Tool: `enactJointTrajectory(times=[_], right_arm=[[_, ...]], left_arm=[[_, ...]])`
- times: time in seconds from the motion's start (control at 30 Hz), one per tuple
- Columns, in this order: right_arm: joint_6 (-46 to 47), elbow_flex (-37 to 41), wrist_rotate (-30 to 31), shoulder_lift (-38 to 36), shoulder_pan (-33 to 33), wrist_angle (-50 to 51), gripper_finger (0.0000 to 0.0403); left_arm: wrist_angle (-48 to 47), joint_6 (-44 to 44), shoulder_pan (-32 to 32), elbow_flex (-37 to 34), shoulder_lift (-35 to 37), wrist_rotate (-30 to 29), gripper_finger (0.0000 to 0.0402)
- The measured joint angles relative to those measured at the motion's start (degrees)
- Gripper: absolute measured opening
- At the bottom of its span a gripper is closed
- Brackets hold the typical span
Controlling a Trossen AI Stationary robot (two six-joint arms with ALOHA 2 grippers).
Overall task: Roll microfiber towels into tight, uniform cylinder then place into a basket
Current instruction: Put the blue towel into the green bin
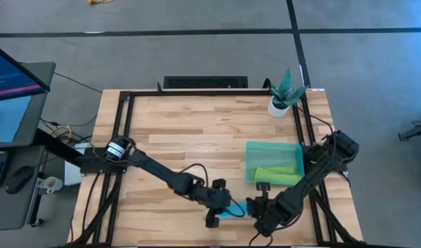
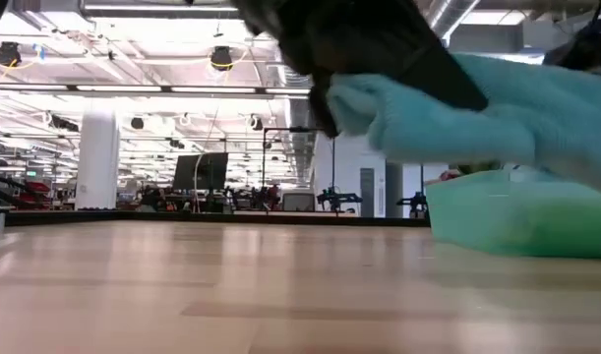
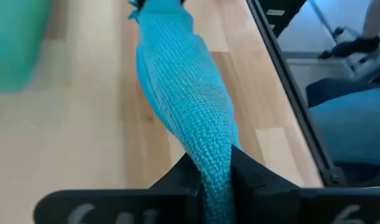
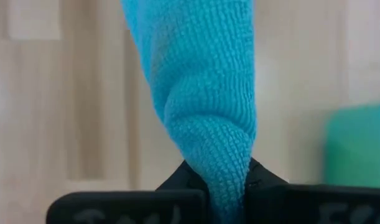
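Near the table's front edge, both grippers — left [image 3: 214,180], right [image 4: 217,180] — clamp one blue towel [image 3: 183,93]. Only the high view shows the second, green towel [image 1: 275,175] — inside the basket [image 1: 255,147].

The right gripper [image 4: 217,186] is clamped on the blue towel [image 4: 196,93], its two dark fingers [image 4: 177,180] pressed against either side of a bunched fold. From the pinch the towel runs straight ahead of the fingers, widening as it goes, its knobbly weave plain to see. The wooden table [image 4: 65,93] lies beyond the gripper on both sides of the towel. A blurred corner of the green basket [image 4: 357,149] sits off to one side of the fingers, apart from the towel.
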State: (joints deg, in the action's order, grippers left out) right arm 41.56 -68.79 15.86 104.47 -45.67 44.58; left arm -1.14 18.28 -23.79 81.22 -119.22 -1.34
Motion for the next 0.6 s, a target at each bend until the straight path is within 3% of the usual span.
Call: enactJointTrajectory(times=[0.6], right_arm=[[2.15,-0.15,8.89,-14.22,-0.49,23.16,0.0032]], left_arm=[[-8.44,-12.19,10.68,10.96,0.2,-2.45,0.0014]])
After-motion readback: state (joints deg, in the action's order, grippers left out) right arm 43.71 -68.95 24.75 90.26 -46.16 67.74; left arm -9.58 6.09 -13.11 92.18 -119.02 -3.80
